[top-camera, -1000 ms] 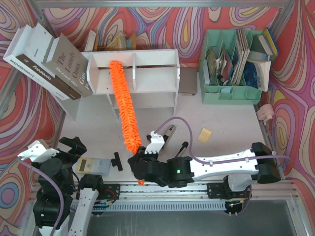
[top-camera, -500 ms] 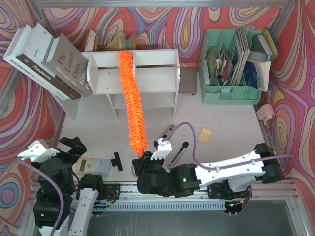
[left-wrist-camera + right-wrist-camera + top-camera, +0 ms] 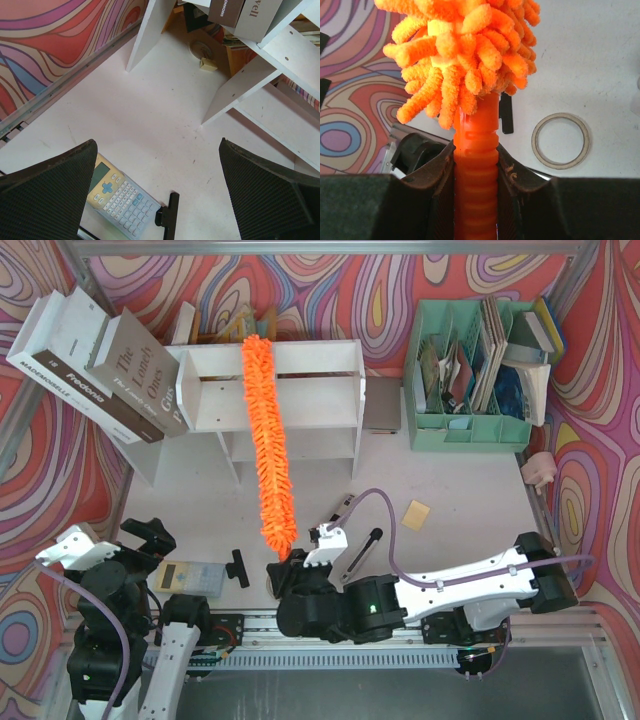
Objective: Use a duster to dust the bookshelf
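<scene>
The white two-tier bookshelf [image 3: 290,358] stands at the back centre; part of it shows in the left wrist view [image 3: 260,75]. The fluffy orange duster [image 3: 268,440] runs from the shelf's top edge down toward the near side, tilted over the shelf front. My right gripper [image 3: 290,568] is shut on the duster's ribbed orange handle [image 3: 476,165], with the fluffy head [image 3: 465,50] just beyond the jaws. My left gripper [image 3: 150,537] hangs open and empty at the near left, above a calculator; in the left wrist view its fingers [image 3: 47,195] stand wide apart.
Large books [image 3: 100,365] lean at the shelf's left. A mint green file organiser [image 3: 470,390] stands back right. A calculator [image 3: 190,578], a black tool [image 3: 238,568], a tape ring [image 3: 561,140], a black pen [image 3: 362,550] and a small tan card [image 3: 416,514] lie on the table.
The duster's tip has swung right and farther back, from the shelf's upper tier up to its top edge. My right arm has moved only a little. The left arm has not moved.
</scene>
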Controlling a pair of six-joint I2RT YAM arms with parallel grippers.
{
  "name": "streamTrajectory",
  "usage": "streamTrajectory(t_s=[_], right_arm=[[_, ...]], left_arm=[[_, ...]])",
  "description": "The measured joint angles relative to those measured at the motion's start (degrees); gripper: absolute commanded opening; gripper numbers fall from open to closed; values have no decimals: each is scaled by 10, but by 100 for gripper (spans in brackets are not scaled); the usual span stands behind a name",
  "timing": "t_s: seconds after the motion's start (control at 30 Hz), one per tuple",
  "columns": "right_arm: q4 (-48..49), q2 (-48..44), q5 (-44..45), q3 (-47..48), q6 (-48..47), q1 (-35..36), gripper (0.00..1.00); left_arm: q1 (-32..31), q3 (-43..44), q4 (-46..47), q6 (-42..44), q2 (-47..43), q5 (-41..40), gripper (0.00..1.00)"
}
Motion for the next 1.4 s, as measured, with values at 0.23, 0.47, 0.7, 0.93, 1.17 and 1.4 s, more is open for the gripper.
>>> streamTrajectory(t_s=[0.23, 0.47, 0.7, 0.93, 1.17, 1.4], right_arm=[[-7, 20, -58, 0, 14, -36, 0], [-16, 35, -93, 6, 27, -46, 0], [-5, 59, -144, 20, -11, -65, 0], [31, 110, -189, 79, -87, -73, 0], [38, 117, -194, 84, -97, -73, 0], [21, 49, -148, 16, -39, -72, 0]], left_arm=[[0, 0, 0, 0, 0, 0, 98], [0, 0, 0, 0, 0, 0, 98], [0, 0, 0, 0, 0, 0, 98], [0, 0, 0, 0, 0, 0, 98], [0, 0, 0, 0, 0, 0, 98], [0, 0, 0, 0, 0, 0, 98]])
